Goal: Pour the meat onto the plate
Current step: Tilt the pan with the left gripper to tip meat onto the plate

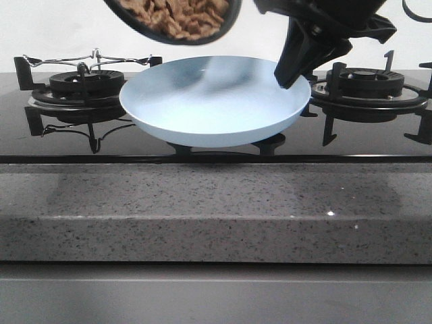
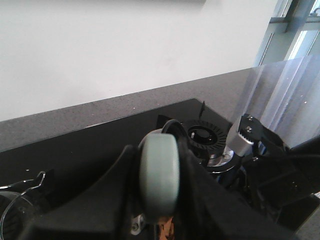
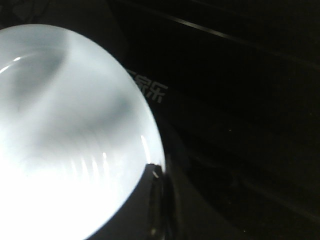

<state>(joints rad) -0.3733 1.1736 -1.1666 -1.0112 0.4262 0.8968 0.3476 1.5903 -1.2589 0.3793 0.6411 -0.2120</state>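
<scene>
Pale blue plate [image 1: 216, 101] was pinched at its rim by right hand [image 1: 291, 73]; meat [image 1: 177, 17] sat in pan [image 1: 219, 28] above, gripped by left hand [image 2: 159, 212]. Pour pending: further tilt needed.

A speckled grey stone worktop [image 1: 216, 216] runs across the near side, its front edge thick and squared. Set into it behind is a glossy black glass hob [image 1: 378, 145]. On the left sits a gas burner [image 1: 86, 84] under a black pan support, with a thin wire rack [image 1: 88, 61] resting on top. On the right stands a second burner [image 1: 368, 84] with its own black support. A plain white wall [image 1: 61, 34] rises at the far side.
</scene>
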